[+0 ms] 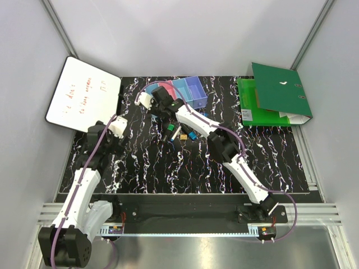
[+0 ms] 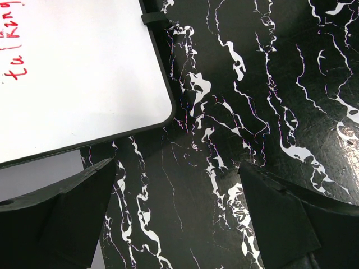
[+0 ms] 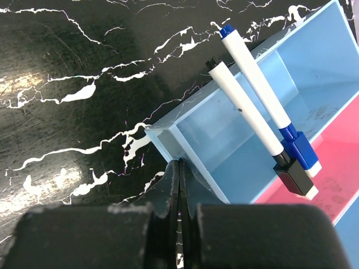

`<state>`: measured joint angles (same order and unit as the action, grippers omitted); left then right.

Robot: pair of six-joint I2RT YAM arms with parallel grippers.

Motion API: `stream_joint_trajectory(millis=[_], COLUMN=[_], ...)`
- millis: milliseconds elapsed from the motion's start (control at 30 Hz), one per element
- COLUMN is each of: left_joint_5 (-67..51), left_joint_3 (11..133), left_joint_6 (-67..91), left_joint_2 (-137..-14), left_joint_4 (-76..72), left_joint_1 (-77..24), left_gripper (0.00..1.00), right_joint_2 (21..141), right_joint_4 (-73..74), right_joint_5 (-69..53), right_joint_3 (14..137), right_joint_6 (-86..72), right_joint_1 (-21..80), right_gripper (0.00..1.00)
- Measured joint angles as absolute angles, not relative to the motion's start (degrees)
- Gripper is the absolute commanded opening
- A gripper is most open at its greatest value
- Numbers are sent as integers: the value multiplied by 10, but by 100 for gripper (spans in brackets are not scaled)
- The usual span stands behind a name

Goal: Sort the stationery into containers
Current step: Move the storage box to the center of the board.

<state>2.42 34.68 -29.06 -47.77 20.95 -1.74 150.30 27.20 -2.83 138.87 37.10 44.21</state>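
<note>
Right fingers [image 3: 170, 188] are pressing together, empty, at six o'clock of the light blue bin [image 3: 216, 134]; left fingers [image 2: 61, 213] are hanging wide above the desk [image 2: 224, 112].

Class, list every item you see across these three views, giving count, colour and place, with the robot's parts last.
whiteboard: 1, white with red writing, far left
binder: 1, dark green, far right
bins: 1 joined row, light blue, pink, blue, far centre
markers: 2, white, one blue-capped, one black-capped, across the light blue bin
small pieces: several, green, yellow, blue, mid-table
table: 1, black marbled
left gripper: black, open, by the whiteboard
right gripper: black, shut, beside the light blue bin
</note>
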Motion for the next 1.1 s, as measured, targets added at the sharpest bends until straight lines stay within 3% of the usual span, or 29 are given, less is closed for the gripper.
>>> stream_joint_trajectory(millis=[167,433,633,1100], left_joint_5=[29,30,29,29], left_joint_3=[347,347,347,354], left_joint_6=[-291,-291,-291,-289], left_joint_2=[-475,-465,-465,-468], left_joint_4=[209,211,211,213], left_joint_1=[-17,-17,-17,-17], left_gripper=[99,99,99,99], right_joint_2=[1484,1355,1286,1409], right_joint_4=[262,263,246,234], right_joint_5=[-32,-36,-11,56], right_joint_3=[1357,1219,1193,1314], right_joint_6=[353,336,342,365], right_joint_1=[442,441,430,333], right_gripper=[0,0,0,0])
